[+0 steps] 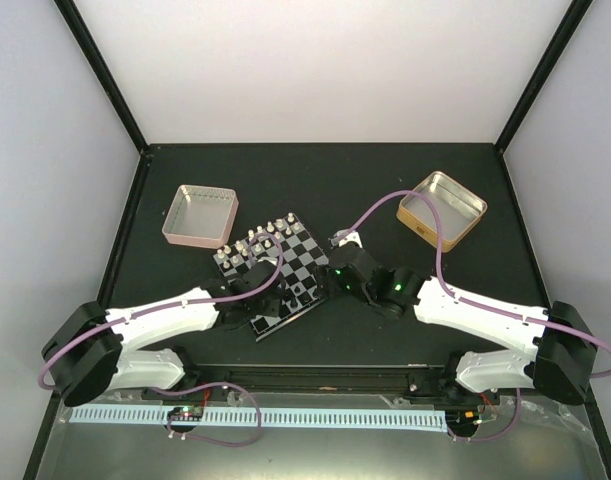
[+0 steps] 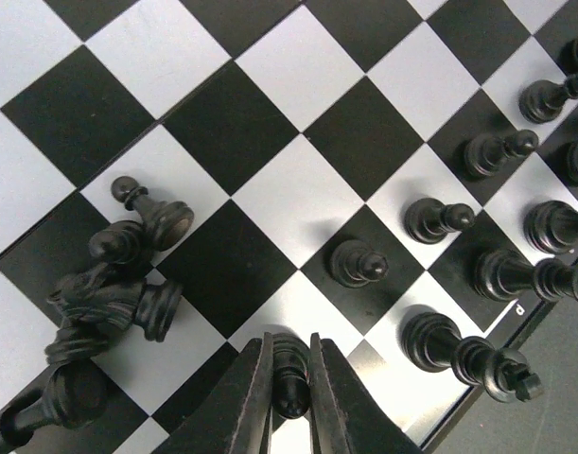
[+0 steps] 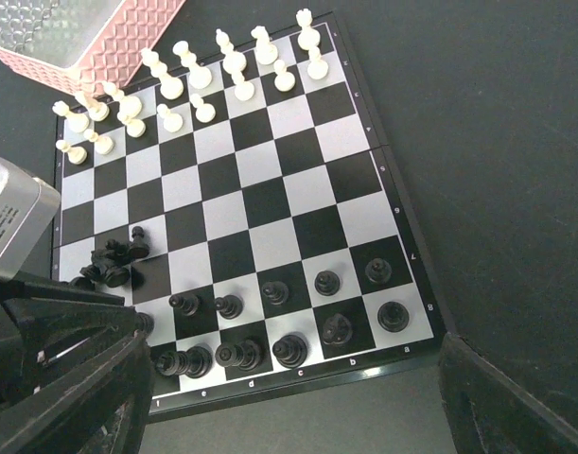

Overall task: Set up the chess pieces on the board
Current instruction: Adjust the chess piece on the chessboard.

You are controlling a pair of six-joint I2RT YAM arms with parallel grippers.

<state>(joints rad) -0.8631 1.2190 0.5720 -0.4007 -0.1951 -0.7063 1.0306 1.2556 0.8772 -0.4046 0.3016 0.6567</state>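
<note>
One pink tin [image 1: 193, 241] and one gold tin [image 1: 440, 194] flank the board [image 1: 307, 252].

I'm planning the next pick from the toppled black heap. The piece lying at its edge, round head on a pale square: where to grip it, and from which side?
Probably best to pinch the toppled piece across its slim neck, between round head and flared base, coming straight down from above. It lies flat; its outer side is clear, while the heap crowds the other.
</note>
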